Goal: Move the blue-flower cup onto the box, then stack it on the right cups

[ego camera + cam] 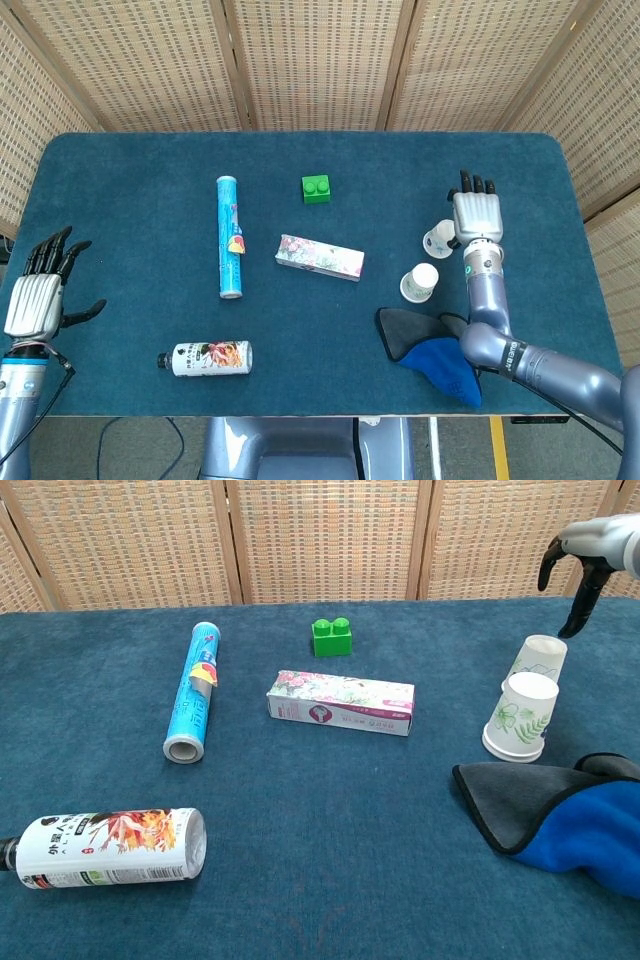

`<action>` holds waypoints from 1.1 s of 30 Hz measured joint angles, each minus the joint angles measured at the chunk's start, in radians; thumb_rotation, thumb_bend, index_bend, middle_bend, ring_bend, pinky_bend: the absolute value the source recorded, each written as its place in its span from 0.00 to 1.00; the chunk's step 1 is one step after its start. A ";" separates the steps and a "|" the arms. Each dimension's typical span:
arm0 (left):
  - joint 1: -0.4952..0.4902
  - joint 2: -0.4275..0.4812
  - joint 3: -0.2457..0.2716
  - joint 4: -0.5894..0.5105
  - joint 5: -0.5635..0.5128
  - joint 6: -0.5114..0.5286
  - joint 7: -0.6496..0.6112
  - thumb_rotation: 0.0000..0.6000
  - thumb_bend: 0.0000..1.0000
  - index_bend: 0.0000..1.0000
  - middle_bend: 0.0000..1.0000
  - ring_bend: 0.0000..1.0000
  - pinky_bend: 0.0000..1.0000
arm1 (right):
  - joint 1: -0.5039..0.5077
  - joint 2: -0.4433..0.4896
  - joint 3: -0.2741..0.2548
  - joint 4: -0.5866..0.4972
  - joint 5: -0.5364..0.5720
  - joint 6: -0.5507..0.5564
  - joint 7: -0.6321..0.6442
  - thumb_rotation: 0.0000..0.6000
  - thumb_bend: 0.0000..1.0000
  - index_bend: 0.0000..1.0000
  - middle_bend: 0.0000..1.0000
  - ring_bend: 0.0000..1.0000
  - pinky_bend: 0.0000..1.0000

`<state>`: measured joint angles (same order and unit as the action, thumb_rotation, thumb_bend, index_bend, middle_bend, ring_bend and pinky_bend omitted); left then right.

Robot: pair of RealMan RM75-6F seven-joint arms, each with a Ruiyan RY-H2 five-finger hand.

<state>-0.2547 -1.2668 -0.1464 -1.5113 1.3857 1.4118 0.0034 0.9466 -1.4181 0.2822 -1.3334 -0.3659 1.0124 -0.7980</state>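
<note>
Two white paper cups stand upside down at the right of the table. The nearer cup point(420, 282) point(520, 718) has a green leaf print. The farther cup point(438, 238) point(538, 660), just behind it, carries a fainter bluish print. The flowered box point(320, 257) point(340, 702) lies flat at the table's middle. My right hand point(477, 213) point(585, 550) hovers beyond and to the right of the cups, fingers extended and holding nothing. Only the head view shows my left hand point(38, 295), spread at the table's left edge and holding nothing.
A green brick point(317, 188) point(332, 637) sits behind the box. A blue tube point(230, 236) point(192, 691) lies left of it, and a white bottle point(210, 357) point(100, 848) lies at the front left. A grey-and-blue cloth point(430, 345) point(560, 820) is bunched in front of the cups.
</note>
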 measured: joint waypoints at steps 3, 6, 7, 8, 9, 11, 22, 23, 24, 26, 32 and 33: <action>0.000 0.001 0.000 0.000 0.002 0.000 0.000 1.00 0.20 0.17 0.00 0.00 0.04 | -0.002 -0.021 -0.008 0.049 0.008 -0.028 0.010 1.00 0.18 0.32 0.04 0.00 0.13; -0.001 0.000 0.000 0.000 -0.002 -0.005 0.002 1.00 0.20 0.17 0.00 0.00 0.04 | -0.004 -0.039 -0.012 0.077 0.007 -0.049 0.027 1.00 0.18 0.32 0.04 0.00 0.13; -0.001 0.000 0.000 0.000 -0.003 -0.007 0.004 1.00 0.20 0.17 0.00 0.00 0.04 | -0.005 -0.042 -0.013 0.082 0.006 -0.053 0.030 1.00 0.18 0.32 0.04 0.00 0.13; -0.001 -0.001 0.000 0.000 -0.003 -0.008 0.005 1.00 0.20 0.17 0.00 0.00 0.04 | -0.004 -0.046 -0.013 0.088 0.005 -0.057 0.033 1.00 0.18 0.32 0.04 0.00 0.13; -0.001 -0.001 0.001 -0.001 -0.004 -0.009 0.007 1.00 0.20 0.17 0.00 0.00 0.04 | -0.004 -0.050 -0.014 0.094 0.003 -0.060 0.034 1.00 0.18 0.32 0.04 0.00 0.13; -0.001 -0.001 0.002 -0.004 -0.003 -0.009 0.008 1.00 0.20 0.17 0.00 0.00 0.04 | -0.001 -0.061 -0.018 0.115 0.002 -0.072 0.033 1.00 0.18 0.32 0.04 0.00 0.13; -0.002 0.001 0.001 0.000 -0.007 -0.017 0.006 1.00 0.20 0.17 0.00 0.00 0.04 | 0.018 -0.127 -0.024 0.244 0.017 -0.140 0.030 1.00 0.18 0.32 0.03 0.00 0.13; -0.002 0.001 0.000 0.000 -0.007 -0.016 0.005 1.00 0.20 0.17 0.00 0.00 0.04 | 0.018 -0.135 -0.025 0.259 0.018 -0.147 0.030 1.00 0.18 0.33 0.03 0.00 0.13; -0.002 0.001 0.000 0.000 -0.007 -0.014 0.004 1.00 0.20 0.17 0.00 0.00 0.04 | 0.018 -0.141 -0.026 0.270 0.018 -0.153 0.031 1.00 0.18 0.34 0.03 0.00 0.13; -0.001 0.003 -0.002 -0.001 -0.007 -0.013 0.004 1.00 0.20 0.17 0.00 0.00 0.04 | 0.018 -0.153 -0.029 0.294 0.019 -0.166 0.032 1.00 0.18 0.36 0.04 0.00 0.13; -0.001 0.004 0.000 -0.005 -0.005 -0.014 0.004 1.00 0.20 0.18 0.00 0.00 0.04 | 0.015 -0.177 -0.030 0.340 -0.002 -0.184 0.050 1.00 0.18 0.47 0.08 0.00 0.15; -0.001 0.004 0.001 -0.005 -0.005 -0.015 0.004 1.00 0.20 0.18 0.00 0.00 0.04 | 0.014 -0.179 -0.029 0.344 -0.008 -0.184 0.055 1.00 0.18 0.48 0.09 0.00 0.15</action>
<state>-0.2559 -1.2631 -0.1455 -1.5164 1.3812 1.3966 0.0075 0.9603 -1.5974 0.2531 -0.9899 -0.3737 0.8282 -0.7429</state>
